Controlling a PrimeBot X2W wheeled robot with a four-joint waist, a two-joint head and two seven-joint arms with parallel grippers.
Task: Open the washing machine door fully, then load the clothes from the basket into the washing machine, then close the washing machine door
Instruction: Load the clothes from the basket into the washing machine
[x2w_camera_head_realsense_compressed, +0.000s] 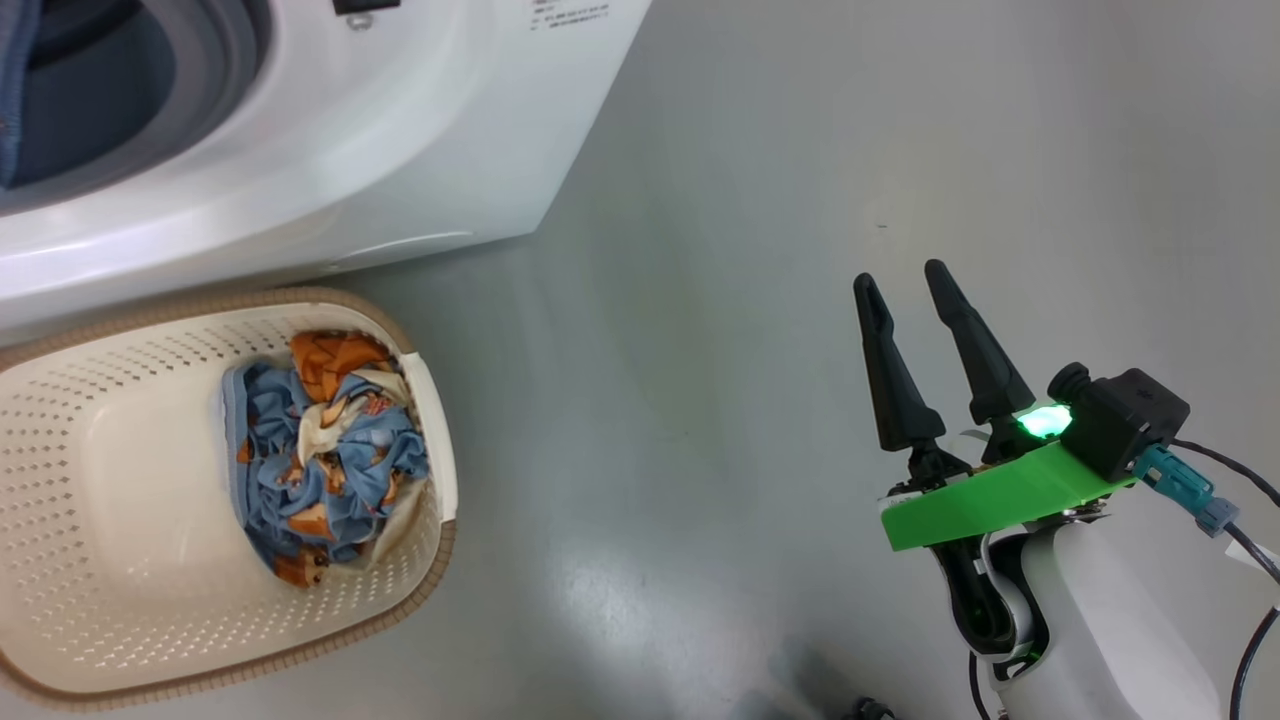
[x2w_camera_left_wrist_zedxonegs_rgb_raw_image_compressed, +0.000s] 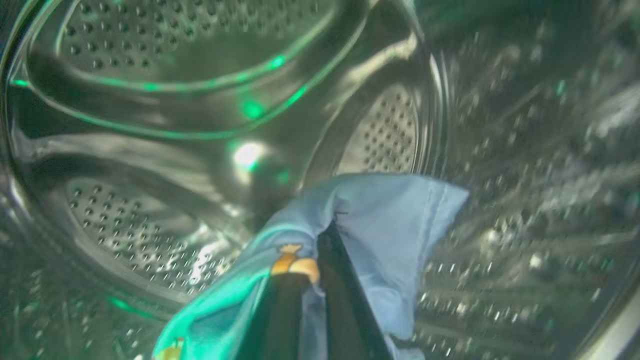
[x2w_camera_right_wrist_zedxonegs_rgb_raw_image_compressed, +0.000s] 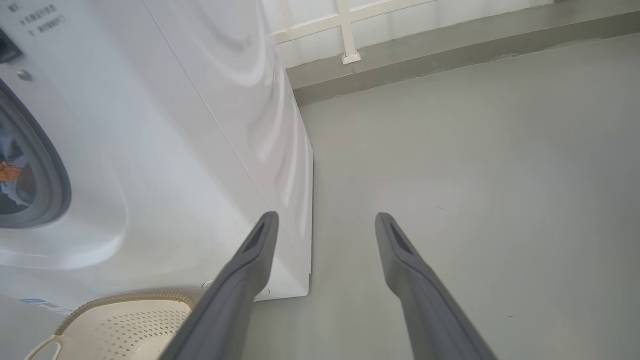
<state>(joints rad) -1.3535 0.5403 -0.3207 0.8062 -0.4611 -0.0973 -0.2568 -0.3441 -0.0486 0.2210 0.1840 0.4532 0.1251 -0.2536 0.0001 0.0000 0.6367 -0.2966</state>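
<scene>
**Left hand (x2w_camera_left_wrist_zedxonegs_rgb_raw_image_compressed: 315, 280) in the drum (x2w_camera_left_wrist_zedxonegs_rgb_raw_image_compressed: 150, 225) with one blue piece; rest of the clothes (x2w_camera_head_realsense_compressed: 320, 450) in the basket (x2w_camera_head_realsense_compressed: 120, 480)**

Left wrist view: deep inside the washing machine, ringed by perforated steel walls under a green glow. Fingers pressed together and clamped on one blue piece of the clothes (x2w_camera_left_wrist_zedxonegs_rgb_raw_image_compressed: 390, 225). Draped over the fingertips, long axis running from 7 o'clock up to 2 o'clock, with a loose corner pointing toward 3 o'clock. An orange-and-cream patch just at 9 o'clock of the finger pair.

Head view: washing machine (x2w_camera_head_realsense_compressed: 400, 150) spread across 10 to 12 o'clock, grey gasket (x2w_camera_head_realsense_compressed: 210, 90) curving at 11 o'clock. Basket on the floor (x2w_camera_head_realsense_compressed: 750, 300) at 8 o'clock, just in front of the white front panel; touching or apart, cannot tell. Long axis roughly along the 9-to-3 line, the 3 o'clock end tipped a little toward 2. Clothes bunched against that 3 o'clock end wall, the heap longer from 12 to 6 o'clock.

Right hand (x2w_camera_head_realsense_compressed: 900, 280) at 4 o'clock, over the floor and well apart from the basket. Fingers spread wide, gripping nothing, pointing toward 11 o'clock.

Right wrist view: right hand (x2w_camera_right_wrist_zedxonegs_rgb_raw_image_compressed: 326, 220) with fingers far apart, one tip against the lower corner of the washing machine (x2w_camera_right_wrist_zedxonegs_rgb_raw_image_compressed: 175, 150), the other over the floor. Basket (x2w_camera_right_wrist_zedxonegs_rgb_raw_image_compressed: 125, 320) rim at 7 o'clock. Behind the gasket (x2w_camera_right_wrist_zedxonegs_rgb_raw_image_compressed: 55, 175) at 9 o'clock, a glimpse of blue and orange cloth.
</scene>
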